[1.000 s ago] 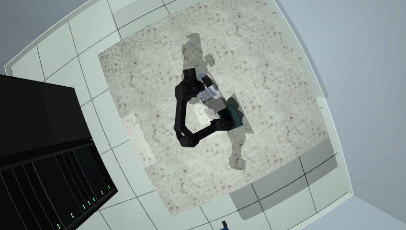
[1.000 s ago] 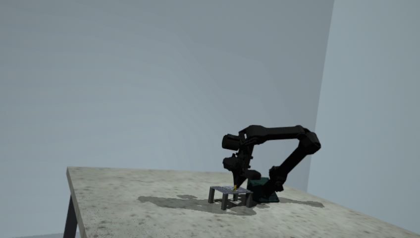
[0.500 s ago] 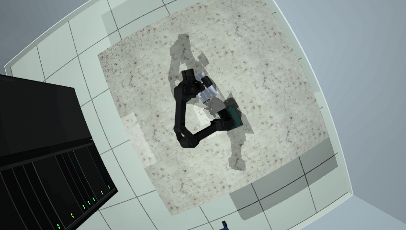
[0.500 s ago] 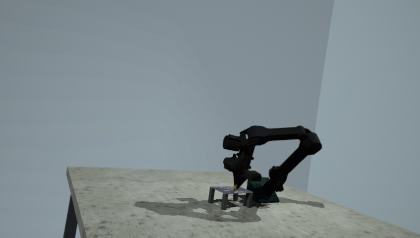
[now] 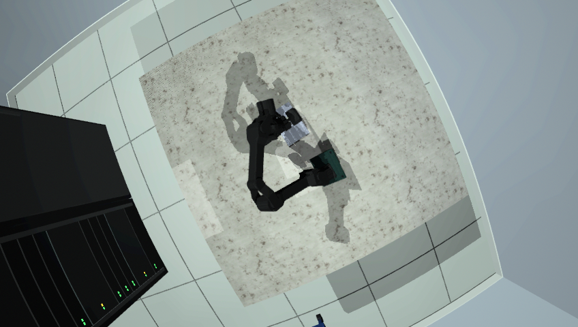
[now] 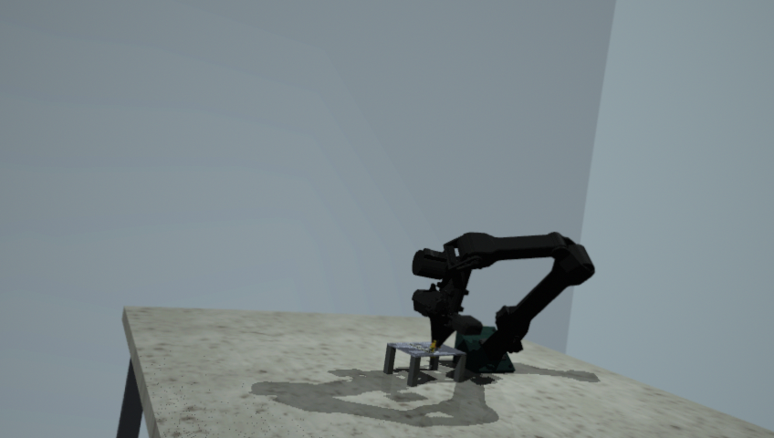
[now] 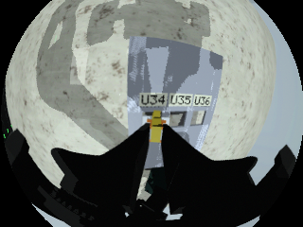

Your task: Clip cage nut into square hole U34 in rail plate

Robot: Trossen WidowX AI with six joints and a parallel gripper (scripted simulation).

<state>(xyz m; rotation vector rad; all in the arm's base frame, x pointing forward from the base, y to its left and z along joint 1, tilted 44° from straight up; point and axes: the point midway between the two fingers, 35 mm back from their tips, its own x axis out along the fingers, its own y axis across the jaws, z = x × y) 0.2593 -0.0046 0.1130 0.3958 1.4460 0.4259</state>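
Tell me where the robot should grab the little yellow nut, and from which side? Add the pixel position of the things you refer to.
The gripper (image 6: 434,347) (image 7: 155,128) should probably pinch the nut's (image 6: 433,345) (image 7: 155,134) left and right sides in the wrist view, coming from above. The nut is narrow that way, and its yellow body stands up over the plate (image 5: 297,135) (image 6: 449,350) (image 7: 139,76). The fingers are already shut on it like that.

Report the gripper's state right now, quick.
Gripper: closed on the yellow cage nut, at the U34 hole of the rail plate; whether the wings are hooked cannot be told.
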